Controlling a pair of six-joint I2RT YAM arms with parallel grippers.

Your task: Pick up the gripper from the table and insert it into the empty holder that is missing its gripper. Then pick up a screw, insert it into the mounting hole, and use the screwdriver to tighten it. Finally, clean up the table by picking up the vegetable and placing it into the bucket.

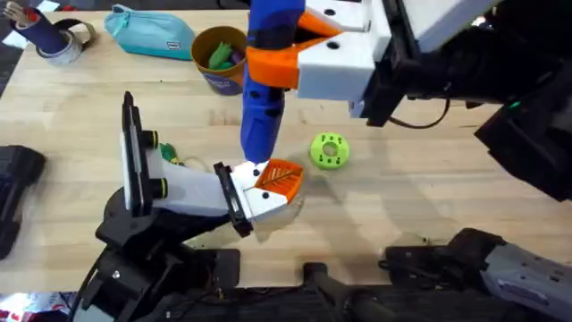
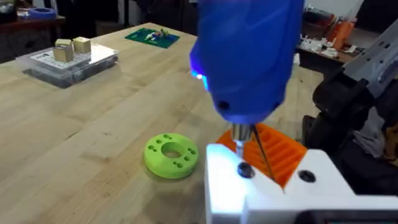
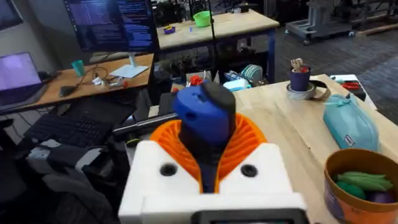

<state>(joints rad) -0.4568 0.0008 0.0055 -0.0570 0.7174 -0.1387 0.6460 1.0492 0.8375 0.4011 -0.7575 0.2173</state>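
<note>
In the overhead view the right gripper (image 1: 299,54) sits at upper centre, its orange pads clamped on the blue screwdriver (image 1: 264,98), which hangs upright with its bit pointing down at the holder (image 1: 259,201) just below centre. The holder is the white head of the left arm. The orange gripper (image 1: 279,176) is already seated in it, ribs up.

In the left wrist view the screwdriver (image 2: 249,56) looms at top centre with a blue light on its side. Its thin bit (image 2: 244,146) comes down to a dark screw (image 2: 245,170) in the white face of the holder (image 2: 273,186); whether the bit is actually in the screw head is hard to tell. The left arm's fingers are together.

A green disc (image 1: 329,150) lies on the table (image 1: 429,188) just right of the holder, apart from it. The bucket (image 1: 219,58) stands at upper centre-left with green vegetables inside, a teal pouch (image 1: 147,31) to its left.
</note>
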